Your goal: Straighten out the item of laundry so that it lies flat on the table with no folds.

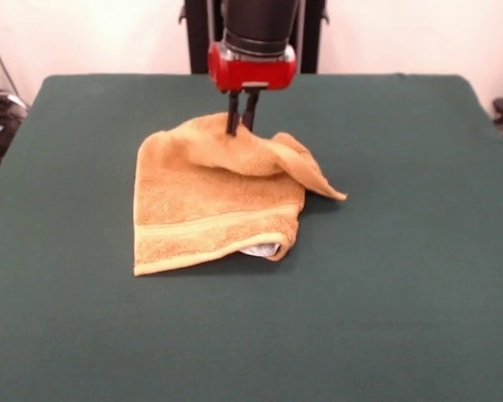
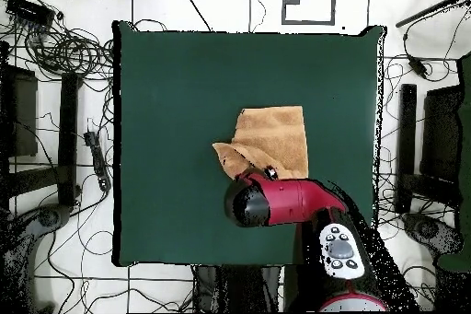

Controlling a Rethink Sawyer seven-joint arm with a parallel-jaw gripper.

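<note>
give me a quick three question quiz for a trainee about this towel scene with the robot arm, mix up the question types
1. True or false: the towel lies fully flat on the table.
2. Multiple choice: in the front view, where does the gripper meet the towel? A) at its near border band B) at its far edge, nearest the robot C) nowhere, it hangs off to one side
3. Short answer: what small pale thing peeks out under the towel's near edge?

Key
1. False: a flap is folded over and one corner sticks out to the side.
2. B
3. The white tag.

Pincer pinching folded towel
</note>
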